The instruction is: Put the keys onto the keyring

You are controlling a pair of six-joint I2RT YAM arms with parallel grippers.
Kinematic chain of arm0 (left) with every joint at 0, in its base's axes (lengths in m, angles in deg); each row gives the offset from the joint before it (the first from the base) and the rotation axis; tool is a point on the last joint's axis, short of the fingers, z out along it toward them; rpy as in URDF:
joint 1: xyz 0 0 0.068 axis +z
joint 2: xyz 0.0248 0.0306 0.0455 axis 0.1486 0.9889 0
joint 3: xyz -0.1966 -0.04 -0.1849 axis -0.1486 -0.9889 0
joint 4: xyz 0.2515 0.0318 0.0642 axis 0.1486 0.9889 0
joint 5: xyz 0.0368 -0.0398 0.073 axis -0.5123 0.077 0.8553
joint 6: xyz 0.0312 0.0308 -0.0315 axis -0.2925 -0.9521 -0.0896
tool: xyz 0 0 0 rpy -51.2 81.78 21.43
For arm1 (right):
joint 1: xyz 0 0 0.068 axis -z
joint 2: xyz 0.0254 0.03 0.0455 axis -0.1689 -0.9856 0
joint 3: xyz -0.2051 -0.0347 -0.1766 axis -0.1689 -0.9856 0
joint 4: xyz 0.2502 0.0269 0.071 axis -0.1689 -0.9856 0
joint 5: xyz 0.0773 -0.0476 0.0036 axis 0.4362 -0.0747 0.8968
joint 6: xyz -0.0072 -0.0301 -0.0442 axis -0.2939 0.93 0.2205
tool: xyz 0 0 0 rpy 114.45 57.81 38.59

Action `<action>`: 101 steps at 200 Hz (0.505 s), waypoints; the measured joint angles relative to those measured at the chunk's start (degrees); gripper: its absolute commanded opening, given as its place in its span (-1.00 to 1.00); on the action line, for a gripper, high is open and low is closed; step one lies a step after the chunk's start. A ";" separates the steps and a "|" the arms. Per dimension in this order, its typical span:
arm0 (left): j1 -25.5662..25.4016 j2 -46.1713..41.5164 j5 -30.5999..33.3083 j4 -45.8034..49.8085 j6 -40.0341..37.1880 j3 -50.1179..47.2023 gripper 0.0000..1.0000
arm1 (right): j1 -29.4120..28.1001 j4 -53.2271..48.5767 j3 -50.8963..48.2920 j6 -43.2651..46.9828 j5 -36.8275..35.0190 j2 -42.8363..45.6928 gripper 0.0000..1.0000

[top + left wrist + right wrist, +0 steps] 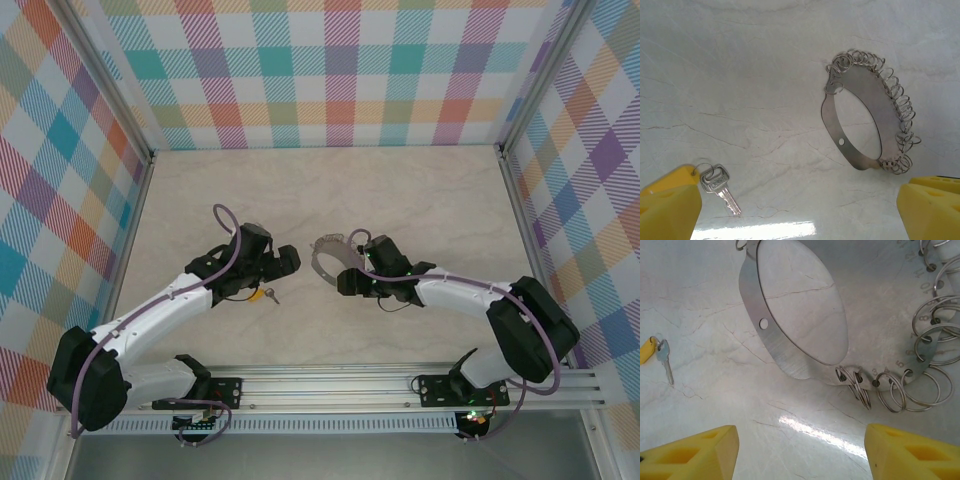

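The left gripper and right gripper are both released, grasping nothing. From above, the 1 key lies on the table at 7 o'clock of the left gripper. The keyring sits at 2 o'clock of the key.

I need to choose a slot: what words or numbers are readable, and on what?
"10": stamped beside a hole on the keyring band.
"8": same band, beside a lower hole.
"5": same band, lower again.
Other numbers there: blurred or partly covered.
Stamp on the key head: too small to read.

key left of keyring, both on table
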 measured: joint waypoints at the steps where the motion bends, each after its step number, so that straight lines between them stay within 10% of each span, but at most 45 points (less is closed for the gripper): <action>1: 0.00 0.02 0.00 0.00 0.00 0.00 0.99 | 0.00 -0.02 -0.02 -0.02 0.02 0.00 0.33; 101: -0.22 0.92 0.02 -0.04 -0.42 0.39 1.00 | 0.00 1.66 -0.04 -0.98 1.49 -4.92 0.28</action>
